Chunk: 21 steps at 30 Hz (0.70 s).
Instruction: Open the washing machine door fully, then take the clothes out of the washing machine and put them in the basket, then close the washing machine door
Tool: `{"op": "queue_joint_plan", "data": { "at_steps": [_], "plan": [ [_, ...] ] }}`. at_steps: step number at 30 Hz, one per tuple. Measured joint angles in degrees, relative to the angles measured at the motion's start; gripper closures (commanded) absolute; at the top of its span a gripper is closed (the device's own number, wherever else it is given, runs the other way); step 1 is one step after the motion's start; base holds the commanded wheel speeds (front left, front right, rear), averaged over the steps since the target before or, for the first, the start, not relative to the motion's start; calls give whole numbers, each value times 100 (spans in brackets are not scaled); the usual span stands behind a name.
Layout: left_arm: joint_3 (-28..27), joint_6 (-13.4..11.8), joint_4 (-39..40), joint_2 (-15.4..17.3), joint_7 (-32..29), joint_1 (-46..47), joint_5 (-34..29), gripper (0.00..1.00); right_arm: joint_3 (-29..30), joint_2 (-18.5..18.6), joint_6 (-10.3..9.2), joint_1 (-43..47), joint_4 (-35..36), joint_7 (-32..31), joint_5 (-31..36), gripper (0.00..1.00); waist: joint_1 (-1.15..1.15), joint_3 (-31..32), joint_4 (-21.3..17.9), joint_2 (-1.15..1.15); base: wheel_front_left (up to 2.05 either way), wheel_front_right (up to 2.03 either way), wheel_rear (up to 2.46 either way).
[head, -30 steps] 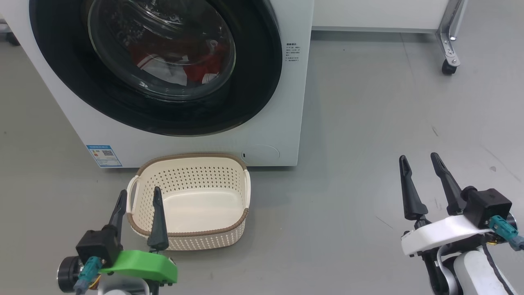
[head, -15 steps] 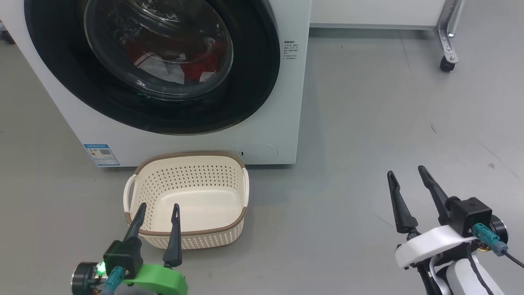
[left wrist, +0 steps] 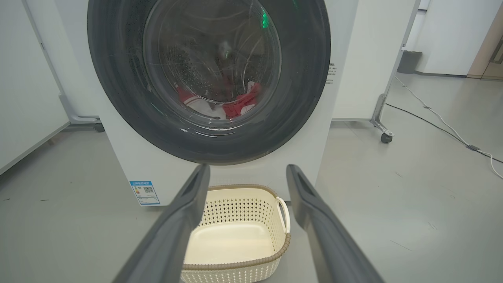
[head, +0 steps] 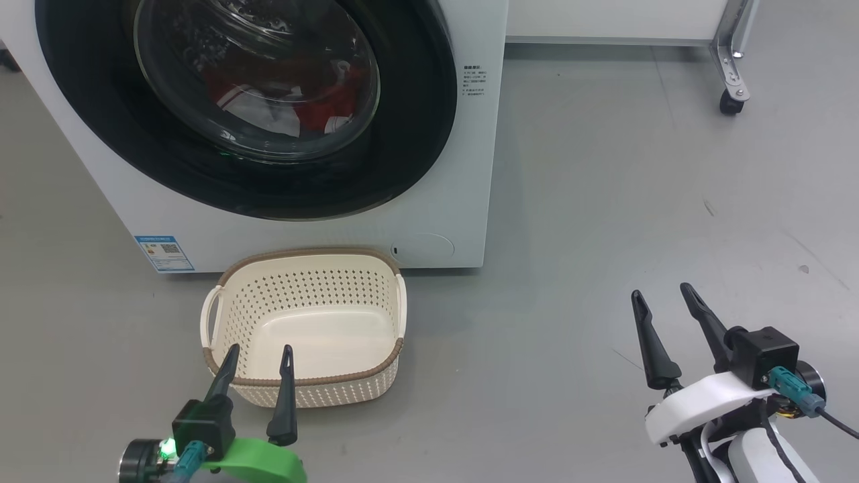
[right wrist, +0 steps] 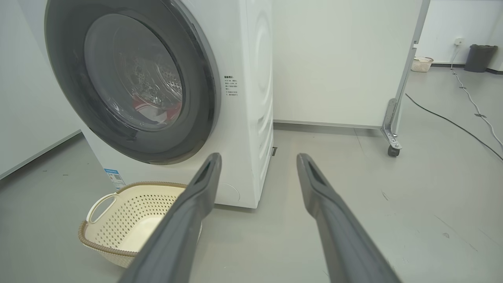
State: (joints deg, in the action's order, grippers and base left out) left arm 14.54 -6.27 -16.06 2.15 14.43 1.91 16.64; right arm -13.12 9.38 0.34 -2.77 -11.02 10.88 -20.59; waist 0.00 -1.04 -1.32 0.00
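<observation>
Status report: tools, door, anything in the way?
Left tool open, empty, near basket. Right tool open, empty. Door shut, clothes inside. Nothing seen in the way.

The floor (head: 604, 201) is grey and smooth. A white board (right wrist: 334, 59) stands on a small black wheel (right wrist: 391, 151). A black cord (right wrist: 452, 124) lies on the floor. A dark bin (right wrist: 478, 57) stands by the far wall.
</observation>
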Motion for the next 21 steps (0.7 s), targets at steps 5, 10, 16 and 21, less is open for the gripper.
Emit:
{"op": "queue_joint_plan", "data": {
  "at_steps": [5,10,16,21],
  "plan": [
    [-4,-8,-30,1,0,8,0,0,0,-43,1,-4,-59,-4,-51,0,0,8,-8,0,0,0,0],
    [-3,-9,-55,1,0,14,0,0,10,-55,0,-10,-118,-7,-59,0,0,24,-14,0,0,0,0],
    [2,-27,-85,1,0,18,0,0,14,-55,0,-18,-167,-7,-88,0,0,42,-21,0,0,0,0],
    [5,-51,-103,1,0,26,0,0,18,-59,0,-19,-226,-9,-101,0,0,55,-24,0,0,0,0]
  ]
}}
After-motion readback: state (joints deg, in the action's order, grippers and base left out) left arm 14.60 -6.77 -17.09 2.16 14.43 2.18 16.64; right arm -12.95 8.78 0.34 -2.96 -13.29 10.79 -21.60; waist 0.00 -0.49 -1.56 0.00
